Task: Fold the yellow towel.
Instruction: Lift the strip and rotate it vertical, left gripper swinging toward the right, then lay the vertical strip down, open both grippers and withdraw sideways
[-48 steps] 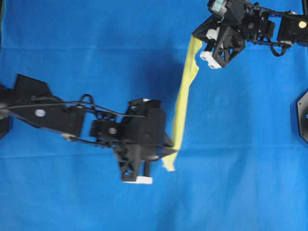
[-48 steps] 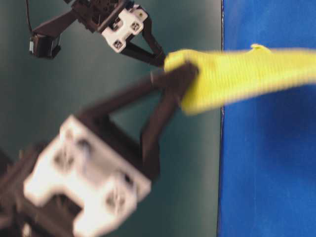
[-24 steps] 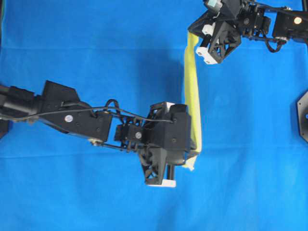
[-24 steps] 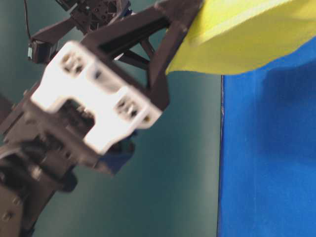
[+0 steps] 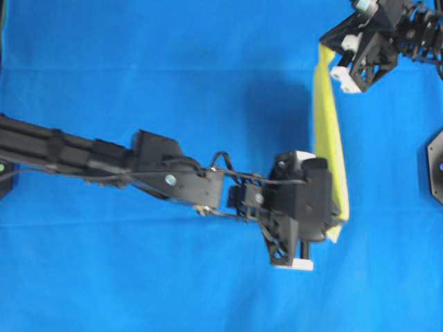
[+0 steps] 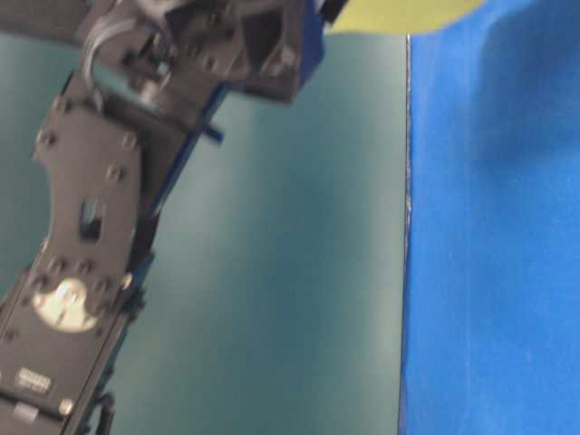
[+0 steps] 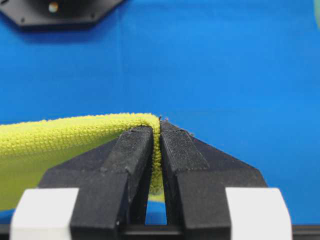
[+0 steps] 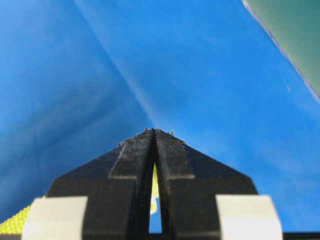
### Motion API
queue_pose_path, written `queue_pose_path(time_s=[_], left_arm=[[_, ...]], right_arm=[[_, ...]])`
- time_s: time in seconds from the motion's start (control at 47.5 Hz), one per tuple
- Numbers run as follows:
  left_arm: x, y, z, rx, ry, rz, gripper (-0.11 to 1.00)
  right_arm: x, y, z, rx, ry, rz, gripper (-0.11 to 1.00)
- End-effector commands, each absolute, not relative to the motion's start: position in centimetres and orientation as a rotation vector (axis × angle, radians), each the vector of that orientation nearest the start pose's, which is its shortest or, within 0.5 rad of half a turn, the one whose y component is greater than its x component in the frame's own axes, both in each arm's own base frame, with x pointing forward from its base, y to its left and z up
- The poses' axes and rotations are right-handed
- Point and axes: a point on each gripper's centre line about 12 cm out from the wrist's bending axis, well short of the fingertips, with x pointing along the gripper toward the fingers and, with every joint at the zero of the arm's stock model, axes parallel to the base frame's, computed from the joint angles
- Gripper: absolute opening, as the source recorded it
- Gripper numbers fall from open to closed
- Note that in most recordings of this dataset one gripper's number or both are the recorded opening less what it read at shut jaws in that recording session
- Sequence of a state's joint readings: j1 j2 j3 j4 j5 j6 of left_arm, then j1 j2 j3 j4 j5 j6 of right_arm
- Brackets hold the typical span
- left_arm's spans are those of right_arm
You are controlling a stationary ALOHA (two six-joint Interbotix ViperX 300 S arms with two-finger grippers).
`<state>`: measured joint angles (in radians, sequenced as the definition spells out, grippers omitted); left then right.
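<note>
Overhead view: left arm stretches in from the left edge across mid-frame, nearly level, wrist ending right of centre. Left gripper (image 5: 335, 223) sits at the lower end of the yellow towel (image 5: 328, 142), clamped on it. Left wrist cam confirms: the two black pads (image 7: 132, 150) pinch a fold of towel (image 7: 65, 137), only a thin sliver of cloth between them, rest of the cloth trailing off to the left of frame.

Right arm comes in from the upper right corner, wrist angled down-left. Right gripper (image 5: 324, 50) grips the towel's upper end. Right wrist cam: pads (image 8: 172, 160) pressed together at the tips, a bit of yellow (image 8: 155, 192) showing in the slot behind them, plus a corner of terry at lower left (image 8: 12, 222).

Towel hangs w/ its long axis running top to bottom in the right third of the overhead frame, stretched between both grippers as a narrow band, lifted off the blue cloth (image 5: 173, 76), which carries its shadow. Fine looped terry texture, lemon yellow. Blue cover is smooth and matte.

Table-level view: left arm's black plates blurred at left, a scrap of yellow (image 6: 399, 13) at the top edge, teal wall (image 6: 299, 272) behind.

A black hexagonal base (image 5: 435, 166) at the right edge.
</note>
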<state>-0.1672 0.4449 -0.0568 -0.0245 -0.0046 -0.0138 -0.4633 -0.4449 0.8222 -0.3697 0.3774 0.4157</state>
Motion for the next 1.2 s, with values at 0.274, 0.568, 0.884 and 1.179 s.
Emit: queue_pose_path(time_s=[0.274,0.568,0.884,1.179], left_arm=[[53.5,-9.6,20.9,-0.027,0.406,-0.161,0.04],[45.8,-9.9,16.9,-0.145,0.449,-0.159,0.04],[42.3,-10.5,15.1,-0.193,0.492,-0.17,0.04],[42.7,-10.2,14.9,-0.189,0.492,-0.162,0.04]], right_arm=[[28.8,-15.1,22.5,0.169,0.696,-0.544,0.01],[36.0,-15.0,20.0,0.149,0.679,-0.433,0.01],[39.0,-14.2,18.5,0.132,0.705,-0.385,0.01],[39.2,-13.4,18.3,0.118,0.71,-0.363,0.01]])
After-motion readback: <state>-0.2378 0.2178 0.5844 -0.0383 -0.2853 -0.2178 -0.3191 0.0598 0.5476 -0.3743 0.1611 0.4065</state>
